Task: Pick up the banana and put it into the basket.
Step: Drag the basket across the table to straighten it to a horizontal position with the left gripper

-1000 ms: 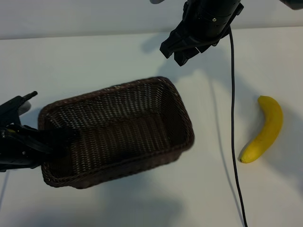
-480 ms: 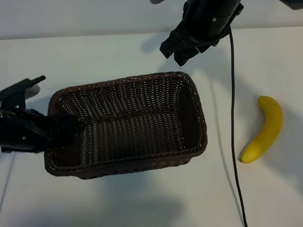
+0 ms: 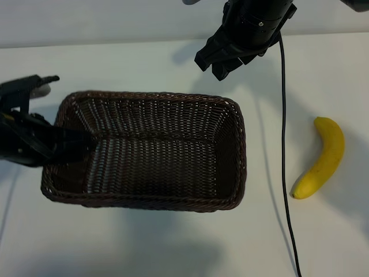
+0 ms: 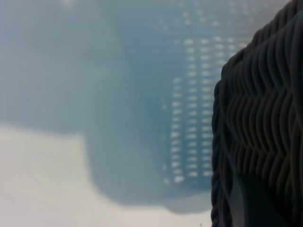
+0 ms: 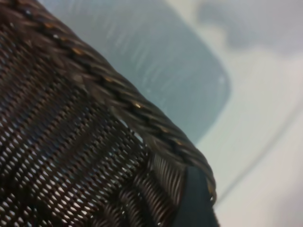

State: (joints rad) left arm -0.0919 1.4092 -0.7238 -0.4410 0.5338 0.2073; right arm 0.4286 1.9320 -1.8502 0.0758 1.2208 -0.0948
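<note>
The dark-brown wicker basket point(image 3: 150, 151) sits in the middle of the exterior view, its long sides running left to right. My left gripper point(image 3: 74, 145) is shut on the basket's left end wall, reaching in over the rim. The yellow banana point(image 3: 323, 158) lies on the white table at the right, apart from the basket. My right gripper point(image 3: 218, 60) hangs open above the basket's far right corner, holding nothing. The left wrist view shows basket weave point(image 4: 260, 118) close up. The right wrist view shows the braided rim point(image 5: 123, 104) and one dark finger point(image 5: 196, 201).
A black cable point(image 3: 283, 173) hangs from the right arm and runs down across the table between the basket and the banana. The white table point(image 3: 144, 248) shows bare in front of the basket and to the far left behind it.
The left gripper has swung the basket round: its left end moved toward the far side, so the basket now lies square. Right arm and banana have not moved.
</note>
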